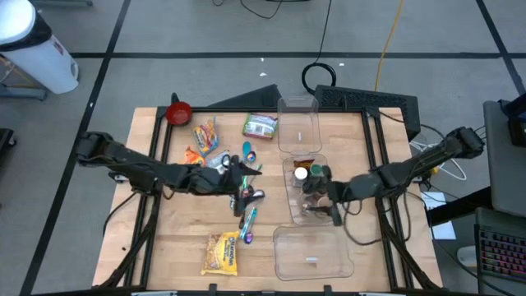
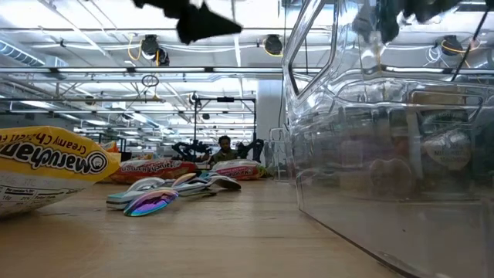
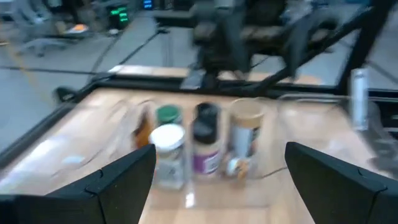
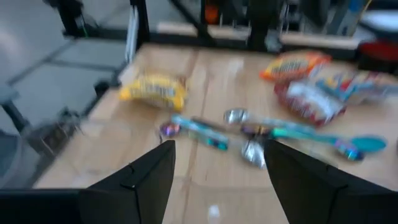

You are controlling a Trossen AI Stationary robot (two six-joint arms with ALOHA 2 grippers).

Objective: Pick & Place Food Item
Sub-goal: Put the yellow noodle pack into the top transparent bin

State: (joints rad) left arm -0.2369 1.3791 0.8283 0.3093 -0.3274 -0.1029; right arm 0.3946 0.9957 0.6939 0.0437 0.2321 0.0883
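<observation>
Grey floor crossed by dark lines surrounds the wooden worktop (image 1: 181, 238), whose frame carries both dark arms. Three clear plastic bins stand in a column on its right half: an empty one at the near edge (image 1: 312, 253), a middle bin (image 1: 289, 168) holding small bottles and jars, and a far bin (image 1: 297, 123) that looks empty. On the left half lie the food packets: a yellow noodle packet (image 1: 221, 252) near the front edge, a white and green packet (image 1: 260, 126) toward the back, and an orange snack packet (image 1: 205, 138) beside it, with a red bowl (image 1: 178, 113) at the back left corner. Shiny spoons (image 1: 249, 215) are scattered in the middle. The left hand (image 1: 243, 177) hovers above those spoons, its fingers spread wide and holding nothing. The right hand (image 1: 316, 193) hangs over the middle bin, fingers partly apart and empty in its wrist view.
</observation>
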